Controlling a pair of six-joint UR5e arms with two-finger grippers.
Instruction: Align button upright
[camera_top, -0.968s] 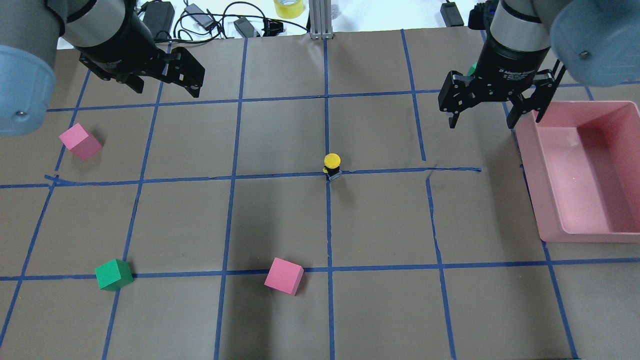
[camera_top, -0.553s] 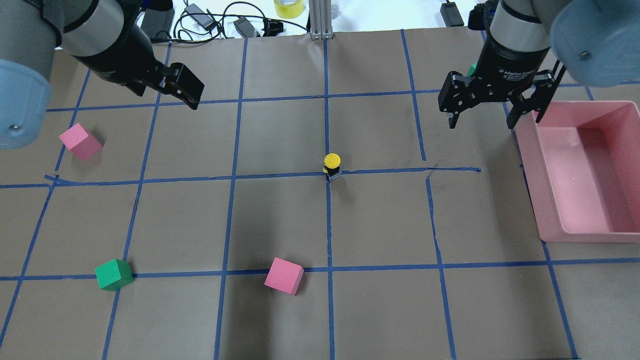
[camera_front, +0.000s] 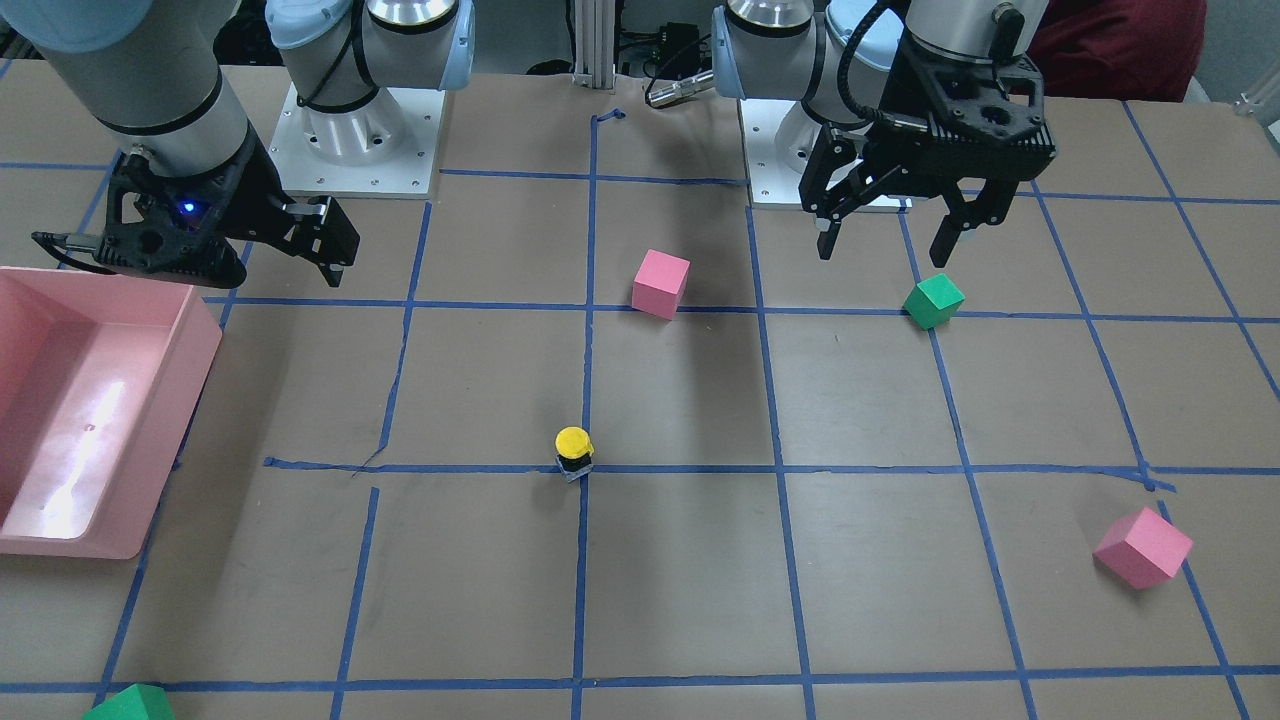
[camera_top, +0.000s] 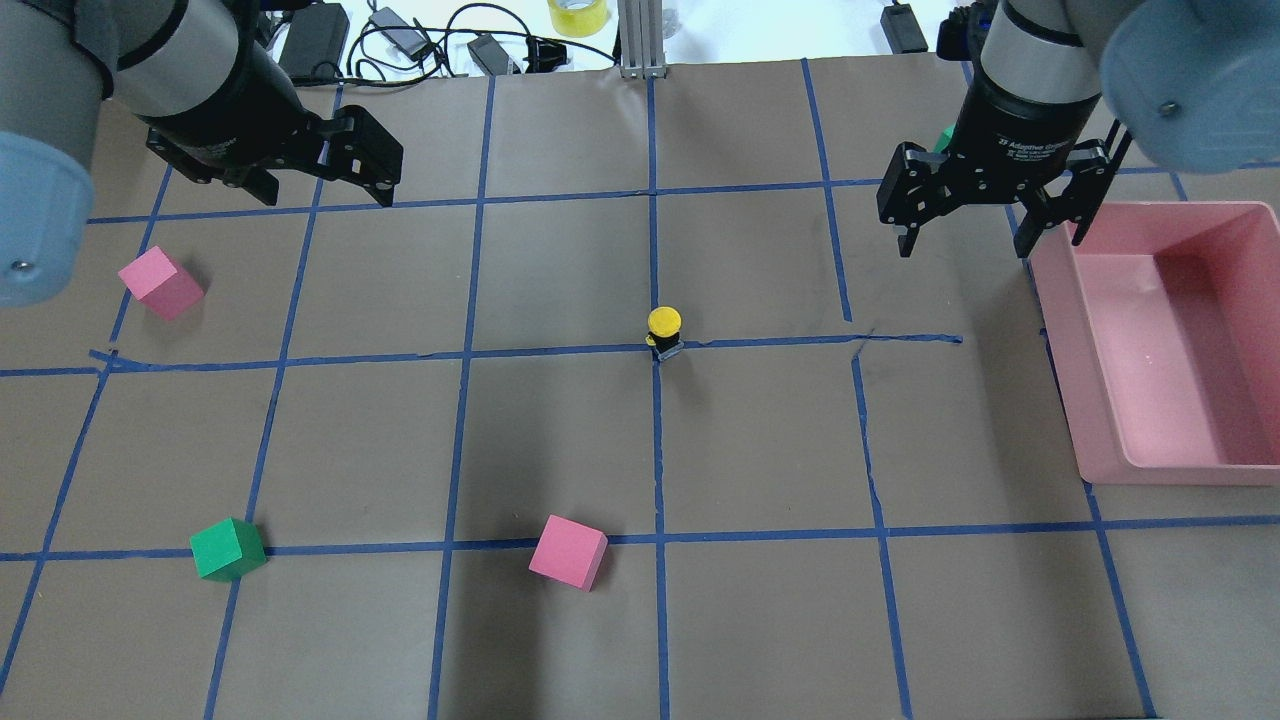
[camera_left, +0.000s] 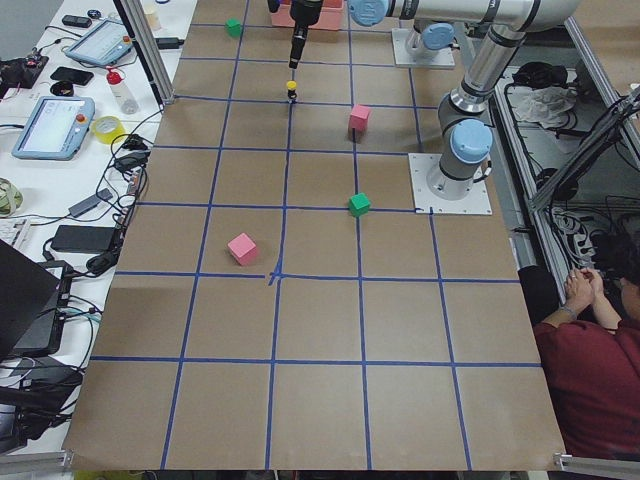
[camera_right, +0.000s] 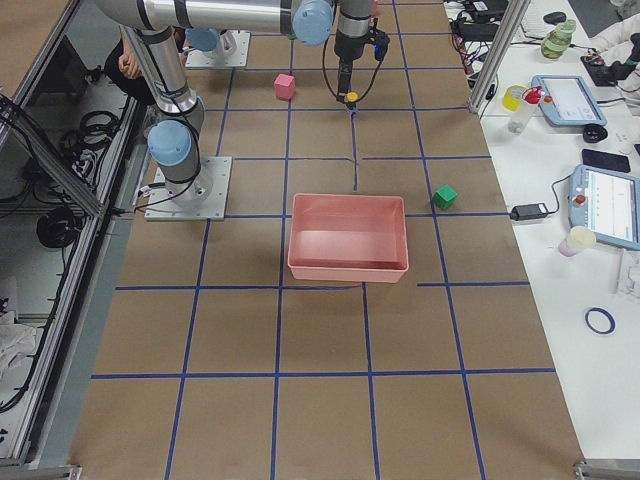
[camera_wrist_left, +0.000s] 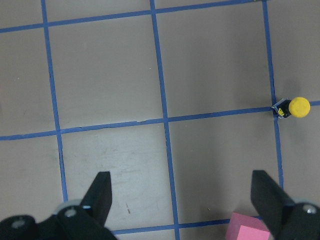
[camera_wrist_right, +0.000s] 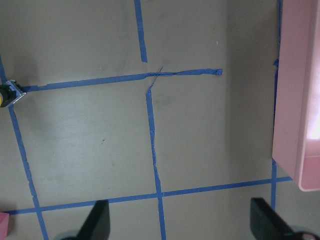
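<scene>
The button (camera_top: 664, 329) has a yellow cap on a black body. It stands cap-up on the tape crossing at the table's middle, and also shows in the front view (camera_front: 574, 450) and both wrist views (camera_wrist_left: 295, 107) (camera_wrist_right: 5, 95). My left gripper (camera_top: 320, 188) hangs open and empty over the far left squares, well away from the button; it is also in the front view (camera_front: 881, 250). My right gripper (camera_top: 962, 250) hangs open and empty at the far right beside the bin, also in the front view (camera_front: 285, 272).
A pink bin (camera_top: 1100, 400) sits at the right edge. A pink cube (camera_top: 160, 283) lies at the left, another pink cube (camera_top: 568, 552) near the front middle, and a green cube (camera_top: 228, 549) at the front left. Cables and tape lie beyond the far edge.
My left gripper has turned and shifted slightly over the far left squares. The right gripper and the button have not moved.
</scene>
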